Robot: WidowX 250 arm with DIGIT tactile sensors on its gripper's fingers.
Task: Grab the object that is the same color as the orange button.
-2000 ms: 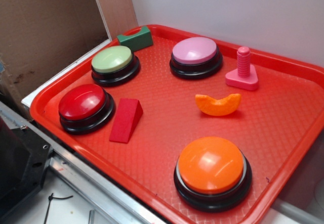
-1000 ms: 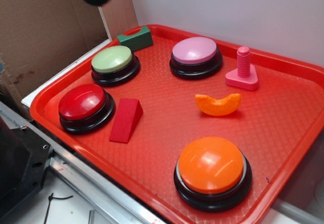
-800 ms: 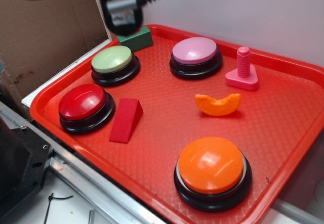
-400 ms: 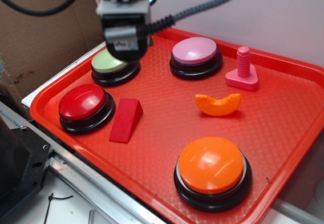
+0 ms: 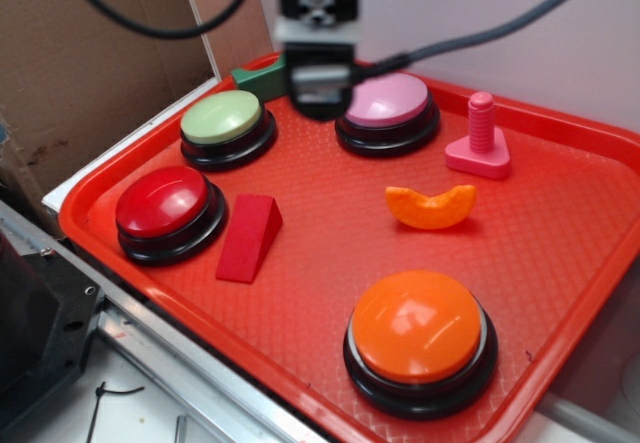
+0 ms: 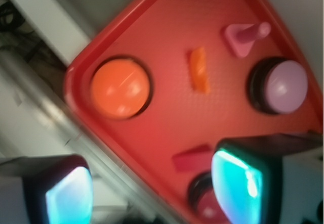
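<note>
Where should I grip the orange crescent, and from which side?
Come straight down from above and pinch the orange crescent at its thin middle, one finger on each flat side face. It stands clear of the pink bolt and the orange button, so both faces look reachable.

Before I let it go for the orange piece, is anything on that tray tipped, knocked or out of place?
Nothing stands out. The orange crescent lies alone on the red tray, between the orange button and pink bolt, which stands upright. The gripper hovers open, holding nothing.
</note>
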